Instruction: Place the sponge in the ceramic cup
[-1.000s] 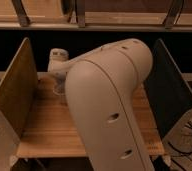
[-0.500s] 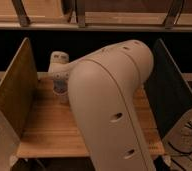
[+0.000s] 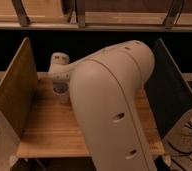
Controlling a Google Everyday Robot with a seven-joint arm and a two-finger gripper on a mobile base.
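Observation:
My large beige arm [image 3: 111, 105] fills the middle of the camera view and hides much of the wooden table [image 3: 49, 130]. Its wrist [image 3: 59, 67] reaches to the table's back left. The gripper [image 3: 60, 87] hangs below the wrist, pointing down at the tabletop, mostly hidden. A small greyish round shape sits right there; I cannot tell whether it is the ceramic cup or part of the gripper. The sponge is hidden.
A tall wooden panel [image 3: 16, 92] walls the table's left side and a dark panel [image 3: 171, 92] walls its right. A shelf with metal brackets [image 3: 81, 15] runs along the back. Cables [image 3: 191, 135] lie on the floor at the right.
The wrist has sunk a little toward the table's back left and shifted slightly right. The rest of the arm has barely moved.

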